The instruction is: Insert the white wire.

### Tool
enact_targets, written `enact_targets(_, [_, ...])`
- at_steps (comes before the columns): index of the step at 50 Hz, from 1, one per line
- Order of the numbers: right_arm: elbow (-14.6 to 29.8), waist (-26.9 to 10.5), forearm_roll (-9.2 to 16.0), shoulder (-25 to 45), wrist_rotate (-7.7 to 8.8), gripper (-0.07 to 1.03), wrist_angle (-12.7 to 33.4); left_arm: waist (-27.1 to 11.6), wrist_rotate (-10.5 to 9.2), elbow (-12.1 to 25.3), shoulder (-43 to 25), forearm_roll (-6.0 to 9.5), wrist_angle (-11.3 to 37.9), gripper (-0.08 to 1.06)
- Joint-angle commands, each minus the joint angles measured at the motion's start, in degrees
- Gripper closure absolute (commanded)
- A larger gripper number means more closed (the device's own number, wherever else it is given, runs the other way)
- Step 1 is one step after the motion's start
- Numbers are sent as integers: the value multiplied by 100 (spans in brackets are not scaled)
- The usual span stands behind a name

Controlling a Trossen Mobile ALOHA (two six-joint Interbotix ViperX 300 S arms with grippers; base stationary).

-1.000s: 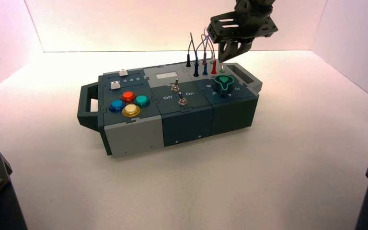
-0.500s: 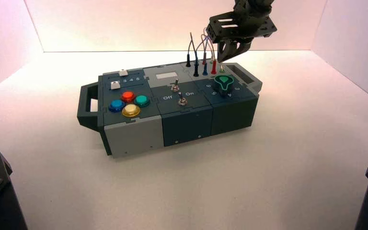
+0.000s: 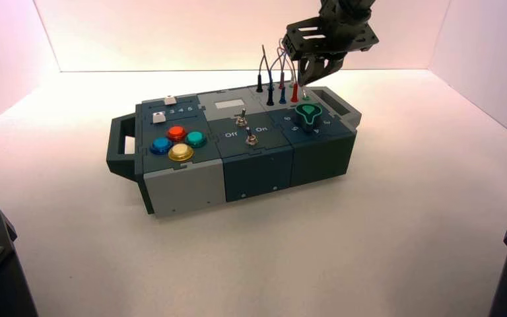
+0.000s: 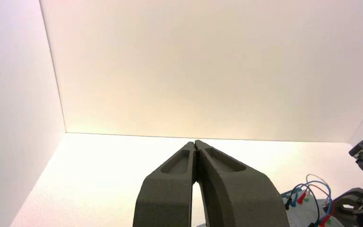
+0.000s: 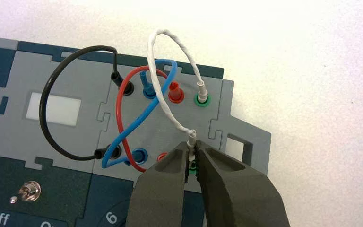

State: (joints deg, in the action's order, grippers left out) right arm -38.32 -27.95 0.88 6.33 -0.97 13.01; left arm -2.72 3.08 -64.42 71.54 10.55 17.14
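Note:
The white wire loops over the box's grey socket panel. One white plug sits in a green-ringed socket. The other white plug is between my right gripper's fingertips, right above a second green socket. My right gripper is shut on this plug. In the high view it hangs over the box's far right corner by the wires. My left gripper is shut and empty, parked away from the box.
Black, blue and red wires are plugged into the same panel. A green knob, two toggle switches and coloured buttons sit on the box top. The box has handles at both ends.
My right gripper has shifted slightly at the wire panel while staying over the same corner. The box and left arm have not moved.

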Motion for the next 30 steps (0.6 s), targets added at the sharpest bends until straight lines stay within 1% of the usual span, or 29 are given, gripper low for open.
enact_targets(1, [18,35,-26,0,-9,99,9,18,9,158,-35,-18,-70,101])
enact_targets(16, [18,141,-44,-70,-9,99,9,18,18,167,-35,-9,-70,101])
enact_targets(30, [18,149,-35,-105,-9,99,9,18,18,158,-26,-9,-70,101])
